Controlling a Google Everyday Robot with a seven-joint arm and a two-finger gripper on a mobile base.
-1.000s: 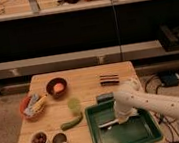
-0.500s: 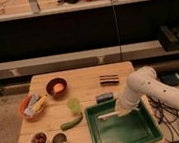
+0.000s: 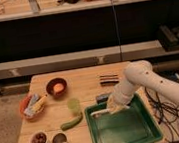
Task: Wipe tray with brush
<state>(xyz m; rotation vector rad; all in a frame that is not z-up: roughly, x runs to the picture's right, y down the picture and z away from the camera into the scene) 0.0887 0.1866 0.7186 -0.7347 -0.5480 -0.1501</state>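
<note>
The dark-green tray point(image 3: 123, 129) lies at the front right of the wooden table point(image 3: 88, 89). The white bar of my gripper is in the air above the tray's far end, pointing left. My gripper point(image 3: 114, 105) is at the end of the white arm that comes in from the right; it sits over the tray's far edge.
On the table's left side are a brown bowl with an orange point(image 3: 57, 87), a basket of packets point(image 3: 32, 106), a green cup point(image 3: 74, 105), a cucumber point(image 3: 71, 122), a bowl of grapes point(image 3: 39, 141) and a metal cup point(image 3: 59, 140). A dark bar point(image 3: 108, 78) lies behind the tray. Cables hang at the right.
The arm has swung up and back from over the tray's middle to its far edge. The gripper's white bar moved with it toward the far rim.
</note>
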